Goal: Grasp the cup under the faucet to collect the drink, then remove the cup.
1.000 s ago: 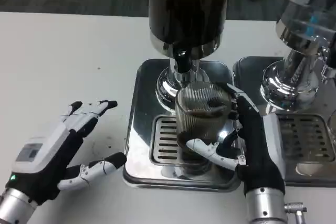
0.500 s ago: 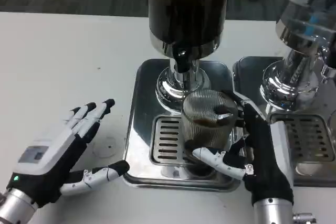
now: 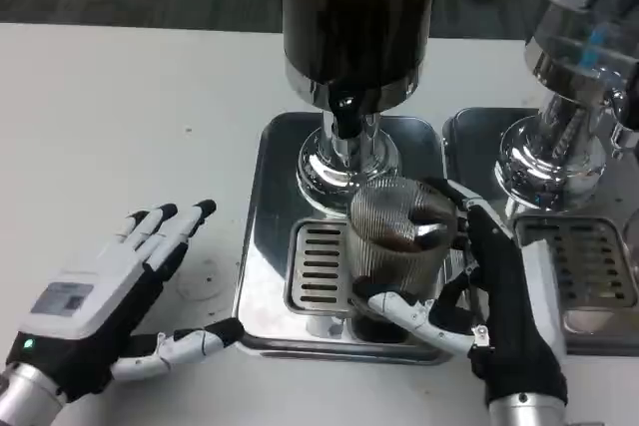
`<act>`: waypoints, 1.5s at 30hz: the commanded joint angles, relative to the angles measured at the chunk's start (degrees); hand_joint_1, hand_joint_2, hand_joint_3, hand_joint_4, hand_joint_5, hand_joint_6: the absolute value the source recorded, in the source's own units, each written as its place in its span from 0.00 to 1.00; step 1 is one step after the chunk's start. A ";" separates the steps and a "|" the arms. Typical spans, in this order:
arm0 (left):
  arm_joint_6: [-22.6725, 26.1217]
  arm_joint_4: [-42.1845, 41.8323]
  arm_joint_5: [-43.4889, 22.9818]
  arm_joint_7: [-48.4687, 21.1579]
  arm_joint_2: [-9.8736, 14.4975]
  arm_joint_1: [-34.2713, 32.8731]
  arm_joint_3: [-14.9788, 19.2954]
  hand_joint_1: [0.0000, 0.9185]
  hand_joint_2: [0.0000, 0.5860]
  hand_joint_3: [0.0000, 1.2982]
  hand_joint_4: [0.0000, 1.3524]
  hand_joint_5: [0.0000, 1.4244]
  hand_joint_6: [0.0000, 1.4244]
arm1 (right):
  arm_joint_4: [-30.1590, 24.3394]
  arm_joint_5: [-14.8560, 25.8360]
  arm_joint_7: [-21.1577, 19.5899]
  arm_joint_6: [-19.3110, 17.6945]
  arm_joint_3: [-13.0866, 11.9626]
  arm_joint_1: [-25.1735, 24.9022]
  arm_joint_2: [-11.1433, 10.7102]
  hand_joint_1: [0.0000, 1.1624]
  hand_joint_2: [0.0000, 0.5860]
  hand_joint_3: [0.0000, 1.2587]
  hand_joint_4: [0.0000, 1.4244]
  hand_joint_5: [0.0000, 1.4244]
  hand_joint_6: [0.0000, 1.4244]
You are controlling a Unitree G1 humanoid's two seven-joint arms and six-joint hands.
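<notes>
Right hand (image 3: 504, 321) wraps the ribbed clear cup (image 3: 399, 246), which is held above the drip tray (image 3: 265, 276) just in front of the faucet (image 3: 344, 122). Left hand (image 3: 95, 311) rests spread on the table (image 3: 120, 117), holding nothing. The cup, partly filled, probably feels light but spillable; grip mid-wall, upright.

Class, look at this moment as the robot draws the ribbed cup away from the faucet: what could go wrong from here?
1. The cup looks tilted in the right hand and holds dark drink; it could spill onto the drip tray.
2. The faucet may drip on the tray once the cup leaves.
3. The left hand rests open beside the tray, offering no support.
</notes>
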 commanded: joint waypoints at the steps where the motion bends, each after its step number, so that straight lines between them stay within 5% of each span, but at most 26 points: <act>1: 0.70 -3.17 1.19 0.93 1.98 2.37 0.40 0.00 0.24 0.00 0.00 0.00 0.00 | -2.80 -0.37 0.23 -2.28 0.48 1.03 -0.28 0.90 0.43 0.24 0.37 0.55 0.78; 24: 0.39 -10.54 0.66 2.67 4.43 10.48 4.93 0.00 0.26 0.00 0.00 0.00 0.00 | -10.13 0.64 2.43 -3.09 0.62 7.29 -1.21 0.87 0.45 0.25 0.38 0.56 0.81; 45: 1.06 -15.25 3.98 11.05 2.59 19.08 7.46 0.00 0.25 0.00 0.00 0.00 0.00 | -15.09 0.66 6.06 -2.51 1.07 10.57 -1.88 0.85 0.44 0.26 0.38 0.57 0.81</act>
